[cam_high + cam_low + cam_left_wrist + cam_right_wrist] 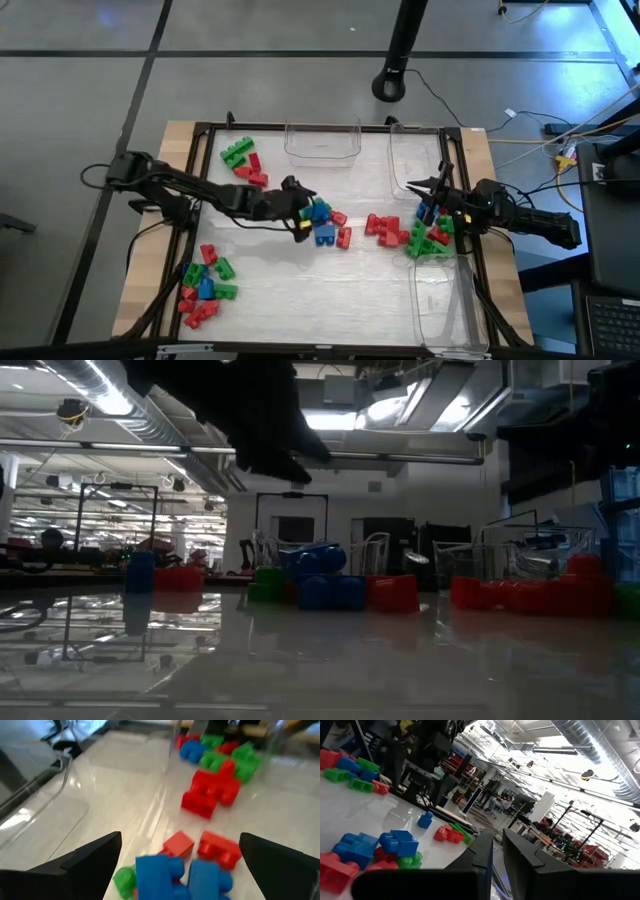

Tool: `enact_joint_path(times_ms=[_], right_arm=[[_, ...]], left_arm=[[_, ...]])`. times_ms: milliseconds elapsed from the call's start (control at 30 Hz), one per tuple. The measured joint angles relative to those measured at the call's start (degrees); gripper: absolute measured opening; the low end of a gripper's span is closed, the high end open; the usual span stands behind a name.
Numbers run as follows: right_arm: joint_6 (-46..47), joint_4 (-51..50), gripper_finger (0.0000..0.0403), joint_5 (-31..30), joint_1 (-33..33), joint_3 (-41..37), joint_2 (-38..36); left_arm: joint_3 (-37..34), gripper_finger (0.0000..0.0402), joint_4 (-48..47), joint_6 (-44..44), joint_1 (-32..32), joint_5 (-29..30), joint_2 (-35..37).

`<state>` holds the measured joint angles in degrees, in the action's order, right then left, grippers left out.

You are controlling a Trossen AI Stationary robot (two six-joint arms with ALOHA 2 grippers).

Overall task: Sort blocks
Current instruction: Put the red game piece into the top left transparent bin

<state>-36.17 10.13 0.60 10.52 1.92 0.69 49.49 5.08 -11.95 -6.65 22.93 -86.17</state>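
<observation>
The near pile of blocks (203,288) lay at about seven o'clock on the table (300,300), a loose mix of red, green and blue, with no gripper by it. Toward the table's middle, the left gripper (303,213) hung over the central cluster (325,224), its fingers spread wide and holding nothing. In the left wrist view two blue blocks (182,875) sat between the dark fingertips, with a small red block (178,843) and a longer red one (218,851) just past them and a green one at the blue blocks' edge.

At about three o'clock the right gripper (437,205) rested with its fingers drawn together, empty as far as could be seen, above the red, green and blue heap (425,235) beside the right rim. One clear bin (448,305) stood at about five o'clock, a second (415,155) at about two o'clock. Farthest off, a small green and red group (243,160) lay at eleven o'clock, and a third clear bin (322,142) at twelve.

Judging from this, sorting had barely begun: every pile was still mixed and no bin visibly held a block. The step in hand looked like the left arm's approach to a blue block. The next move would call for lowering squarely over one block and closing without catching its blue neighbour or the green one.
</observation>
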Motion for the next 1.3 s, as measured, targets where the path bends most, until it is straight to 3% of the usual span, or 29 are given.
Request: enact_joint_path(times_ms=[667, 1300], right_arm=[[-2.9, 0.0, 0.0044, -0.3, 0.0, 0.0, 0.0], [-2.9, -0.8, 0.0044, -0.1, 0.0, 0.0, 0.0]], left_arm=[[0.8, 0.0392, -1.5, -3.0, 2.5, 3.0, -11.0], [0.7, 0.0392, -1.1, -4.5, 1.9, 1.1, -14.1]])
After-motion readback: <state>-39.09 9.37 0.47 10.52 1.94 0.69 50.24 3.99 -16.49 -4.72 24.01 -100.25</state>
